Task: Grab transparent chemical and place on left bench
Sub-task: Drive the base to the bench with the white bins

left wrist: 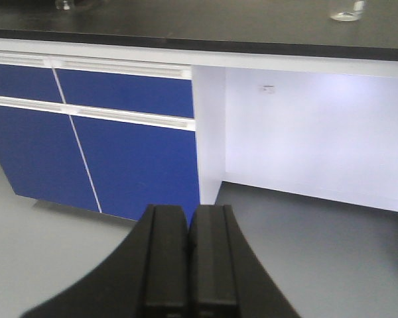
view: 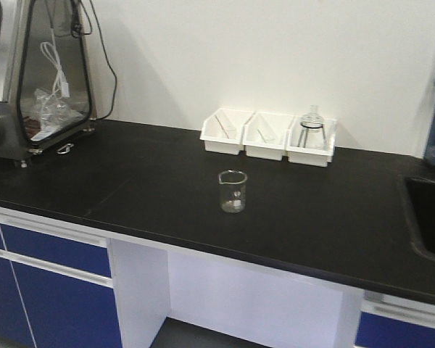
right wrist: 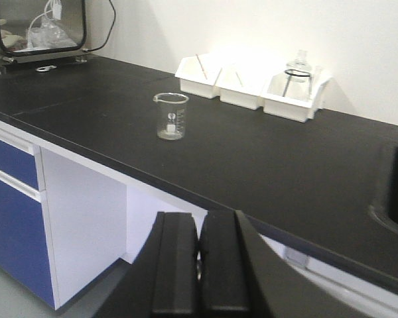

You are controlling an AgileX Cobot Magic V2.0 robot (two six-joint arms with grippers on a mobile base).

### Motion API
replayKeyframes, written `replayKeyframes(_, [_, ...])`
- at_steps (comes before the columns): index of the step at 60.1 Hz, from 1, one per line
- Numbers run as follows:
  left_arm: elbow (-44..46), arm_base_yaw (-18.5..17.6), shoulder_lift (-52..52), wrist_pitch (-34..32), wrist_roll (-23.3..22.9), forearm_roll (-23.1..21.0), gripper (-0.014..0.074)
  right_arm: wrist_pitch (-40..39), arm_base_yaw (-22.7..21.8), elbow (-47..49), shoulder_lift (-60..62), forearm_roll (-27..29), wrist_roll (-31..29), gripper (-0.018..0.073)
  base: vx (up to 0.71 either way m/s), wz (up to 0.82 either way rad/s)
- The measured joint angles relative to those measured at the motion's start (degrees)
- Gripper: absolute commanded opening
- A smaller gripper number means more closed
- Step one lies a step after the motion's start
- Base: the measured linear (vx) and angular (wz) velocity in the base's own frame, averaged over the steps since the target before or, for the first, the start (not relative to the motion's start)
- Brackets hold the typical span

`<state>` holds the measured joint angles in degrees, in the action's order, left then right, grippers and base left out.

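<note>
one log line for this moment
glass beaker: upright on black bench, ungripped | left pincer: shut, empty | right pincer: shut, empty

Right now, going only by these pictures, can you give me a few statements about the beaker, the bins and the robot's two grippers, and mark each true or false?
1. The clear beaker stands upright on the black bench. True.
2. The beaker sits inside one of the white bins. False: it stands on the bare bench in front of them, apart from them.
3. The right gripper holds the beaker. False: it is shut on nothing, off the bench's front edge.
4. A flask sits in the rightmost bin of the front view. True.
5. The left gripper is wide open. False: its fingers are pressed together.
</note>
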<state>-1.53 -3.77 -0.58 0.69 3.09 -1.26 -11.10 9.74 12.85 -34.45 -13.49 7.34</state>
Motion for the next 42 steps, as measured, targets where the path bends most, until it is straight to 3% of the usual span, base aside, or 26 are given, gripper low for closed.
replayKeyframes(42, [0.0, 0.0, 0.0, 0.0, 0.0, 0.0, -0.0003, 0.0, 0.0, 0.0, 0.0, 0.0, 0.0, -0.0003, 0.36, -0.1])
